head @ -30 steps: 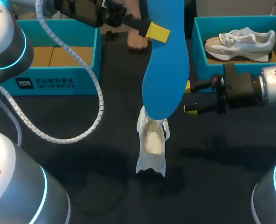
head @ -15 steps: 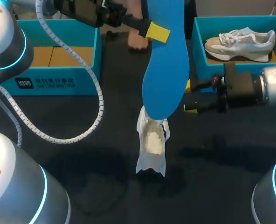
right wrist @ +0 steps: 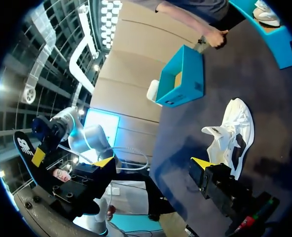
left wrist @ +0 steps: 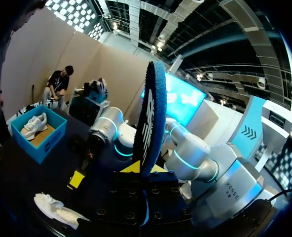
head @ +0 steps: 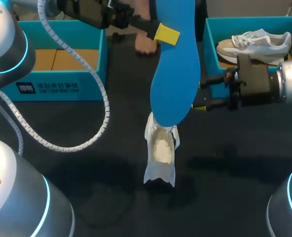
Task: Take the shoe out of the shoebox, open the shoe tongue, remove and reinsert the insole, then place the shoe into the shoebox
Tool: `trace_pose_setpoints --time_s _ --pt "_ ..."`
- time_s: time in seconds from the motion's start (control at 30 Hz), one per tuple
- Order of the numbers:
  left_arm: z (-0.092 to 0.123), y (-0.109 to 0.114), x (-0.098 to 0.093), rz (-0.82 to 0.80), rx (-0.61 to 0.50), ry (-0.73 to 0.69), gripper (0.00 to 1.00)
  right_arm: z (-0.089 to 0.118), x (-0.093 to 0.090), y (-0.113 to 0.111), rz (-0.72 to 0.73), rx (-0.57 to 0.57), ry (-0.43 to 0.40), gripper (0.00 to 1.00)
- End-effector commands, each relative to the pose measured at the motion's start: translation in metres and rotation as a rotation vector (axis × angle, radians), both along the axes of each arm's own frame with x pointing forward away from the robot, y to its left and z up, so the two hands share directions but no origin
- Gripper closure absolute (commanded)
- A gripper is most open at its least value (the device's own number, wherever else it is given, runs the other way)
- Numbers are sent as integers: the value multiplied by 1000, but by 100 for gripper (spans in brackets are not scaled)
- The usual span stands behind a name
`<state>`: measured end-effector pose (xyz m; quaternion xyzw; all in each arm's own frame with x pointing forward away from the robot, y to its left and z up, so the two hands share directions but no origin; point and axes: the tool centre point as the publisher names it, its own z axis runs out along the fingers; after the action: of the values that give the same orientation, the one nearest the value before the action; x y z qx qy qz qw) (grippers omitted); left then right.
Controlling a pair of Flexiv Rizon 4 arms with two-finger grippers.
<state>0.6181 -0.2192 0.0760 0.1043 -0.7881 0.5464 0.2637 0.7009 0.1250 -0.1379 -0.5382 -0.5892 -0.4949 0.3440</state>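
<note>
The left claw point(head: 164, 33) is closed on the upper end of the long blue foam insole point(head: 175, 69); the left wrist view shows the insole edge-on, clamped between the fingers. The insole hangs with its long axis near vertical, and in the head view its lower end sits over the far end of the white mesh shoe point(head: 161, 148). The shoe lies on the dark surface point(head: 87, 197) between the arms, its long axis running from far to near. Reinsertion is judged the step in hand: the shoe lies directly below the held insole, so the coming move is downward. The right claw point(head: 202, 95) hovers open just beside the insole's lower half, holding nothing, and is the nearer of the two to the shoe. The teal open shoebox point(head: 52, 89) stands at the far left, showing a bare cardboard floor; its front wall carries white print, not transcribed here. A second teal box point(head: 210, 54) at the far right holds a pale laced shoe point(head: 254, 44).
</note>
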Motion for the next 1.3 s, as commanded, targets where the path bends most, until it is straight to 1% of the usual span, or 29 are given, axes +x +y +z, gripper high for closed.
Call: trace_pose_setpoints --time_s 0.03,0.93,0.97,1.13,1.2,1.3 --pt "-1 0 0 0 1 0 100 1 3 1 6 -6 4 0" --pt "-1 0 0 0 1 0 100 1 3 1 6 -6 4 0" --pt "-1 2 1 -7 10 -5 100 1 3 1 6 -6 4 0" --pt "-8 16 6 -11 27 -109 100 1 3 1 6 -6 4 0" --pt "-13 21 9 -14 42 -196 100 1 3 1 6 -6 4 0" --pt "-20 30 12 -19 55 -281 100 1 3 1 6 -6 4 0"
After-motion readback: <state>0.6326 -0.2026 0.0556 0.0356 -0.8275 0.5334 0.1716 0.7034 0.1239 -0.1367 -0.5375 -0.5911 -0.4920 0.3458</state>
